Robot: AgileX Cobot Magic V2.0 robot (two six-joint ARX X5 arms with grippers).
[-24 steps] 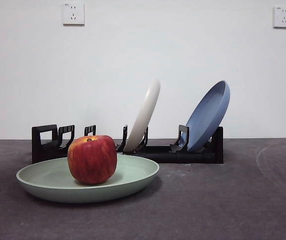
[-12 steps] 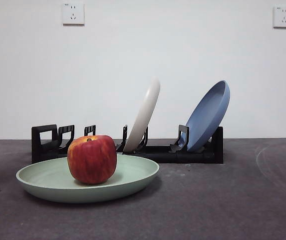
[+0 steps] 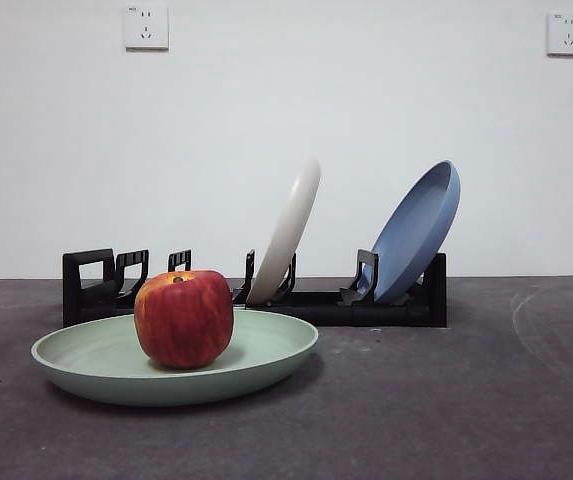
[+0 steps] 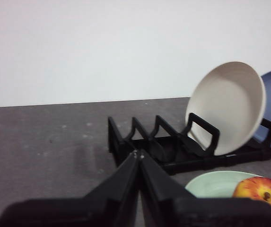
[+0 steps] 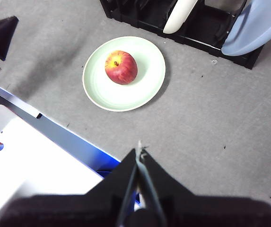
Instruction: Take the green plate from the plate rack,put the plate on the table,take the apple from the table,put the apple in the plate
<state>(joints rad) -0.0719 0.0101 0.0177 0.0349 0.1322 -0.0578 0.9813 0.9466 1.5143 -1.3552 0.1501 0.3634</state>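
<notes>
Table (image 3: pixel 446 420): dark grey, carries everything. Rack (image 3: pixel 266 295) runs along the far side; white plate (image 3: pixel 288 230) and blue plate (image 3: pixel 416 232) lean in its slots.

Green plate (image 3: pixel 96 365) lies flat on the table, near side of the rack, towards its left end. Apple (image 3: pixel 183 318) sits upright inside the plate, slightly left of its middle, stem up. Judgement: all four steps look done; nothing is left to place.

Step in hand, as judged: stand clear. Do it well by keeping both arms high and away from the plate, so the rim is not nudged and the apple does not roll.

Left claw (image 4: pixel 138 153): jaws together, holding nothing, low near the rack's left end.

Right claw (image 5: pixel 139 147): jaws together, holding nothing, high above the table, well apart from the plate.
</notes>
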